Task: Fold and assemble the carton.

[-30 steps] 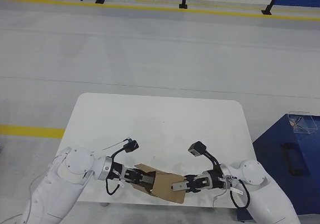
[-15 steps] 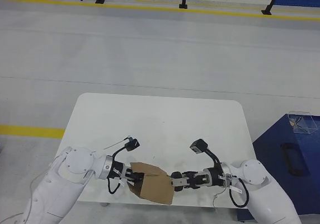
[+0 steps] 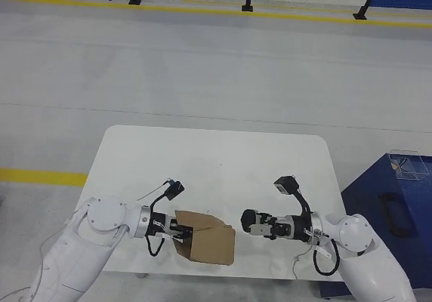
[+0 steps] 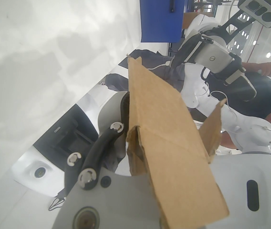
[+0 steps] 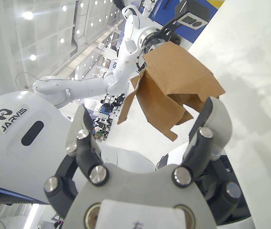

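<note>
1. Pale factory floor surrounds a white worktop (image 3: 201, 158); both arms are over its edge nearest the robot.
2. Between the arms is the brown cardboard carton (image 3: 210, 240), only partly formed. It appears to be held up off the surface. One end gapes toward the right arm, and loose flaps hang from it at uneven angles.
3. The left tool (image 3: 177, 230) is pinching the carton at the end farthest from the right arm. This is the only grip on it, and the wrist camera shows a panel running out from between the fingers.
4. The right tool (image 3: 248, 222) is just beside the open end without touching it. Its fingers are spread and hold nothing.
5. Likely risks:
   - With a grip at one end only, a push from the right tool could swing the carton around the pinch or pull it free.
   - A carton that slipped here, so close to the worktop edge, could fall to the floor.
   - A spread finger could catch a hanging flap and crease it the wrong way.
   - A hard pinch may crush the thin board instead of folding it along its score.
</note>
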`<action>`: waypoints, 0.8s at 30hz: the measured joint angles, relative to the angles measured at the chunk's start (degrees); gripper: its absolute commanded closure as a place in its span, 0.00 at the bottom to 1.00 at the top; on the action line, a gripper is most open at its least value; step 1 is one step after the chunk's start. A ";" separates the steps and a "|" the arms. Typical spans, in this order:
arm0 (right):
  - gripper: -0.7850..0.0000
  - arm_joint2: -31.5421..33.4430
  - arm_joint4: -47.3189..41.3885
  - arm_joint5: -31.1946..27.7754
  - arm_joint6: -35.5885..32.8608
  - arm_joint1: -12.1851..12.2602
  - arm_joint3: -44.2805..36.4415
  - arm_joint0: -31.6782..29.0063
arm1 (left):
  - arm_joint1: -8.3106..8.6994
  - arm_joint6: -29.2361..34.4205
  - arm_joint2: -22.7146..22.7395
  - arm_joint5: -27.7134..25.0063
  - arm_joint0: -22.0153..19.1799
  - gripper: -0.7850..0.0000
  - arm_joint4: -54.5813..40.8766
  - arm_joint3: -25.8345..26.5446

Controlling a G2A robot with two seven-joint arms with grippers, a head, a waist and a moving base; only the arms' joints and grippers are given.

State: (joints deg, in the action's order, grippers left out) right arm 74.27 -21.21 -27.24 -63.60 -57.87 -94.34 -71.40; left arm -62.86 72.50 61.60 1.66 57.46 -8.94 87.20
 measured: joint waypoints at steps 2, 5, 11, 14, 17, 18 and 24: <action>0.00 1.84 2.84 -0.11 4.68 0.13 -0.42 -0.68 | -0.04 0.85 0.01 2.61 0.14 1.00 -2.50 -0.85; 0.00 4.28 10.31 1.18 13.76 0.24 -2.74 -2.75 | -0.60 5.87 -0.02 8.79 -1.42 1.00 -12.87 -4.83; 0.00 4.48 9.29 4.09 15.75 0.26 -3.81 -5.04 | -2.89 5.62 -4.71 25.31 -7.09 1.00 -30.90 -16.78; 0.00 4.45 8.41 4.67 15.26 0.27 -3.42 -4.83 | -3.21 4.11 -6.95 26.02 -8.35 1.00 -30.97 -18.40; 0.00 4.45 8.56 4.58 15.34 0.27 -3.47 -4.84 | -3.18 4.20 -6.83 25.91 -8.27 1.00 -30.83 -18.28; 0.00 4.44 8.79 4.62 15.56 0.26 -3.58 -4.90 | -3.18 4.16 -6.84 25.85 -8.19 1.00 -30.86 -18.19; 0.00 4.29 16.78 5.03 19.13 0.33 -5.69 -5.93 | -3.00 1.56 -7.06 22.98 -5.58 1.00 -30.33 -14.23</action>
State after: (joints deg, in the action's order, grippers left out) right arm 78.55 -4.43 -22.21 -44.48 -57.54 -100.03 -77.33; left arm -65.87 74.06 54.54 24.64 51.87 -39.27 72.97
